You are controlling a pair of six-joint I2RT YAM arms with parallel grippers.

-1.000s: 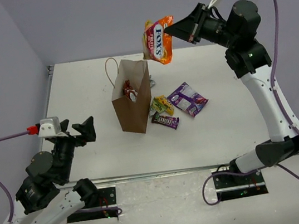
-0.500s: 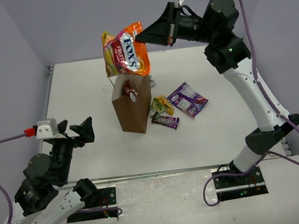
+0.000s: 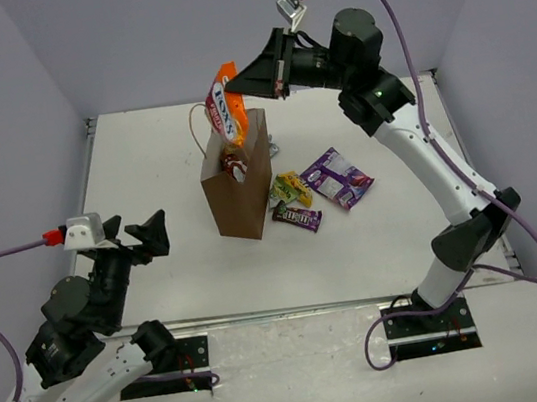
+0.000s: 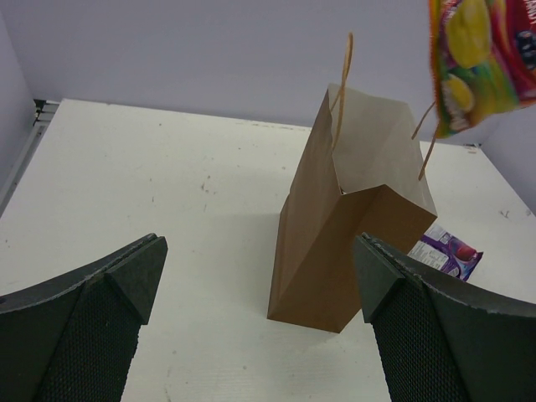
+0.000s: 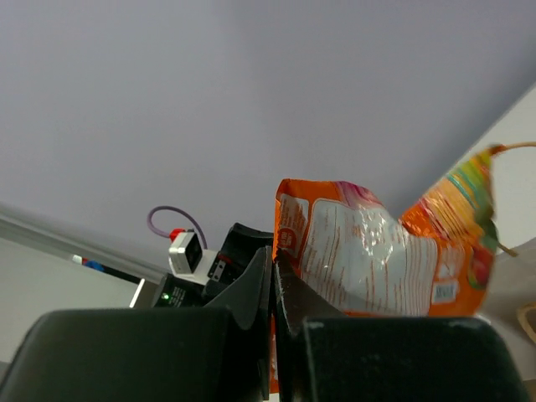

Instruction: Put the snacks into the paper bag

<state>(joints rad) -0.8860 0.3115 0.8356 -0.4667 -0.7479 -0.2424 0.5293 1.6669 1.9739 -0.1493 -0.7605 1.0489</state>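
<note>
Three small crinkly items, a purple packet (image 3: 338,177), a yellow-green packet (image 3: 292,188) and a dark brown candy packet (image 3: 298,219), lie on the white surface (image 3: 141,159) beside the upright brown kraft paper bag (image 3: 242,193). The right arm's fingers (image 3: 257,69) are clamped on the large red-orange candy bag (image 3: 226,114), which hangs over the paper bag's mouth. The left arm's fingers (image 4: 100,318) stand wide apart.

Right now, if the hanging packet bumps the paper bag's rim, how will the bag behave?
Probably light and tippy: the paper bag stands tall on a narrow base. Its thin walls would likely flex. The orange packet hangs limp from the right pincer, so it should give first.
</note>
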